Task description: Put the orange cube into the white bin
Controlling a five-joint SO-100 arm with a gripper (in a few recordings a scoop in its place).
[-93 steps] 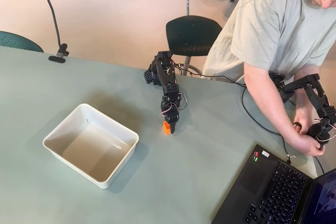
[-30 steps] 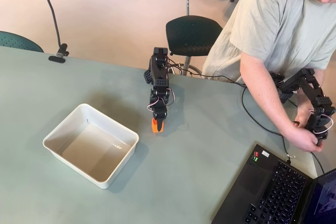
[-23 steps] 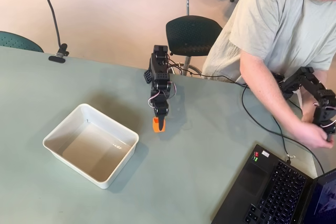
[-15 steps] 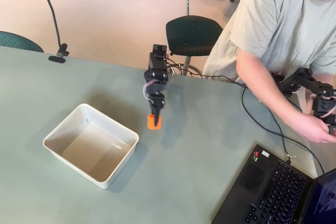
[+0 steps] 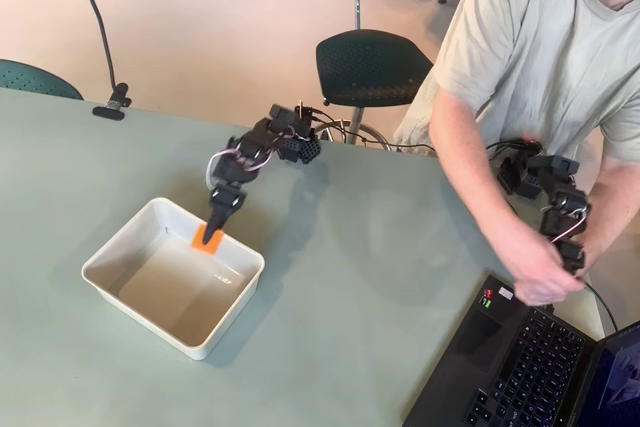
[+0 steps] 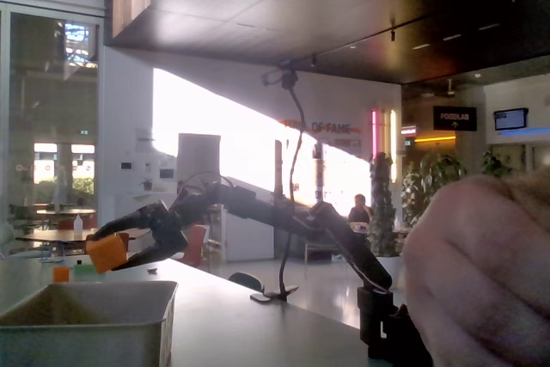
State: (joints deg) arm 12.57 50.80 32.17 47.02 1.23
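Hanging above the far right rim of the white bin (image 5: 120, 292), the gripper (image 5: 213, 231) clamps the orange cube (image 5: 207, 240); released now, it could bounce out onto the table (image 5: 380, 287)

Your worktop (image 5: 350, 277) is a pale grey-green surface. On it sits the white bin (image 5: 108, 257), toward the overhead view's left, resting flat. A black laptop (image 5: 520, 367) lies open at the lower right corner — a dark cable (image 5: 490, 230) trails across the surface just beside it.
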